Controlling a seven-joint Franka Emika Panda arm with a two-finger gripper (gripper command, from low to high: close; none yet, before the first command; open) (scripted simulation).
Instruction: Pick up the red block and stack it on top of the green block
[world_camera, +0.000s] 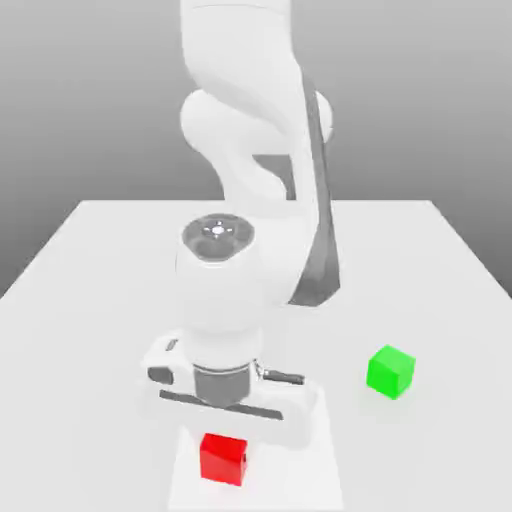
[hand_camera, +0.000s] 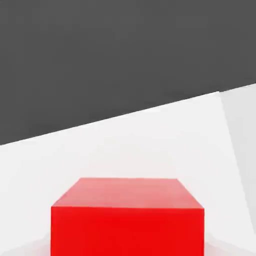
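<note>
Red block (world_camera: 223, 458): small plain cube, solid red, sitting flat on the white table (world_camera: 440, 300), upright, near edge of the scene, toward the exterior view's left of centre. Hand view shows it close up (hand_camera: 127, 220), top face and one side face visible, edges squared to that camera. Green block (world_camera: 390, 372): same-size plain cube, bright green, flat on the table, turned slightly so two side faces show. It lies farther back and to the exterior view's right of the red one, well apart, not touching. Nothing stacked yet.
</note>
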